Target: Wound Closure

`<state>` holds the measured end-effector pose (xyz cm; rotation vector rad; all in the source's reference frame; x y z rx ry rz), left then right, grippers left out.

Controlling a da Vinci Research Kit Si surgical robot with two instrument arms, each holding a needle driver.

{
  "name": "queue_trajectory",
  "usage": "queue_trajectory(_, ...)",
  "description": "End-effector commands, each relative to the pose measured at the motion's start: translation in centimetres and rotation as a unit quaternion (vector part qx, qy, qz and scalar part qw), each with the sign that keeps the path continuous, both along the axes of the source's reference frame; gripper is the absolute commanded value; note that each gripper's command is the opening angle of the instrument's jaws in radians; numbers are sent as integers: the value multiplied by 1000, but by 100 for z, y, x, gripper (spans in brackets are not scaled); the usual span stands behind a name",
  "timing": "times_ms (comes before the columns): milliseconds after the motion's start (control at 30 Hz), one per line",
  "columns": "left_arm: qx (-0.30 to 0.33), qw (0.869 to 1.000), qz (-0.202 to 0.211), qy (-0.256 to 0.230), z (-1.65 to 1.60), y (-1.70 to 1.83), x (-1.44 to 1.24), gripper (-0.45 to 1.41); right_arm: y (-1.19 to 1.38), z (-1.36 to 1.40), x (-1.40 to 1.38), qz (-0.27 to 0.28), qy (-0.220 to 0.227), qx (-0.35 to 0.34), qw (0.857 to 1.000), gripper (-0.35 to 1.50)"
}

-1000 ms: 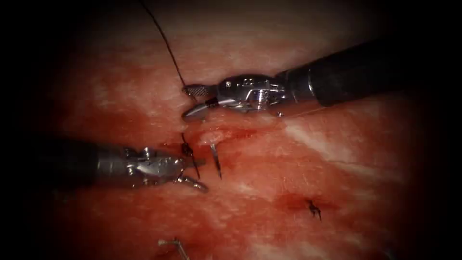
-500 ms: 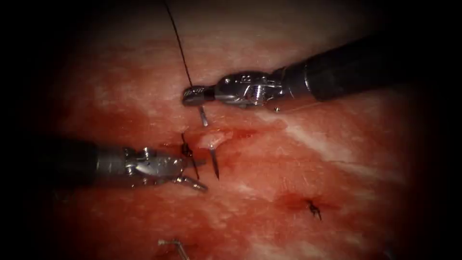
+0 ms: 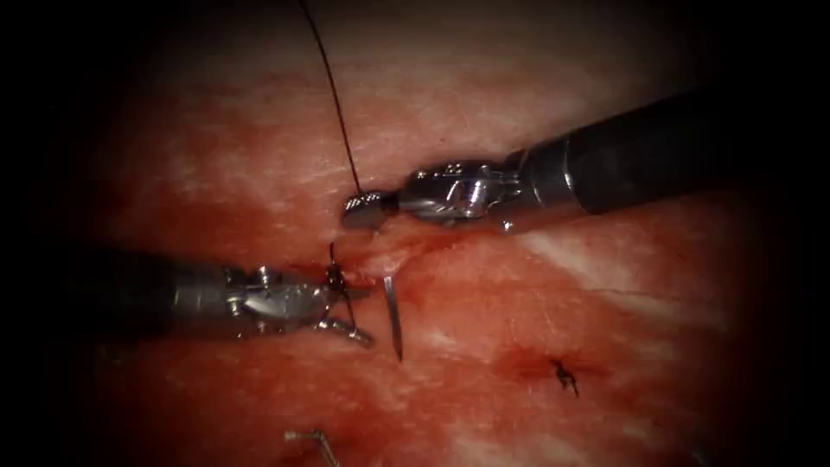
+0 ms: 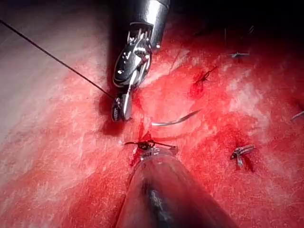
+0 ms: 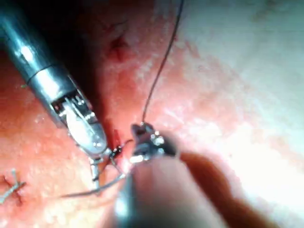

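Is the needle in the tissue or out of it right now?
In. The needle tip sticks out on the near side of the cut, its middle buried in the tissue; the right tool grips its other end.

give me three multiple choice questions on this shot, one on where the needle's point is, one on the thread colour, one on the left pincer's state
1. Where is the bare pointed end of the needle?
A) just right of the left pincer
B) lying loose at the endoscope view's top edge
C) clamped in the left pincer

2. What colour is the thread?
A) white
B) dark
C) blue

3. The left pincer is:
A) shut on the needle
B) shut on the thread
C) open, holding nothing

Answers:
1 A: the point comes out of the tissue beside the left pincer, while the right pincer is shut on the needle near its thread end.
2 B: it runs upward as a thin dark line.
3 C: its jaws stand apart and grip nothing.
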<state>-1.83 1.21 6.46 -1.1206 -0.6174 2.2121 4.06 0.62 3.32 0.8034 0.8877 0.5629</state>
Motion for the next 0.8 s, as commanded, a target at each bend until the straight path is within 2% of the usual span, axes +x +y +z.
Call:
queue_trajectory(33, 1, 1000, 0, 0, 2, -9, -5, 42, 6, 3, 3, 24, 6, -7, 1000, -35)
queue_trajectory(67, 4, 1000, -1, 1, 0, -11, -6, 42, 12, 4, 2, 38, 11, -21, 999, -27)
queue_trajectory(133, -10, 1000, 10, -1, -9, -18, -10, 42, 26, 7, -2, 70, 14, -49, 996, 62)
queue_trajectory(167, -19, 1000, 16, -2, -14, -21, -11, 42, 33, 9, -5, 82, 10, -61, 995, 83)
queue_trajectory(233, -44, 999, 27, 2, -24, -28, -15, 44, 45, 15, -10, 98, 0, -77, 992, 103)
queue_trajectory(367, -93, 995, 39, 20, -43, -39, -19, 44, 57, 27, -23, 128, -14, -88, 988, 115)
queue_trajectory(533, -147, 989, 31, 17, -66, -41, -21, 44, 60, 35, -45, 150, -22, -94, 984, 115)
queue_trajectory(800, -196, 980, 2, 38, -73, -26, -10, 46, 44, 45, -49, 148, -18, -93, 984, 111)
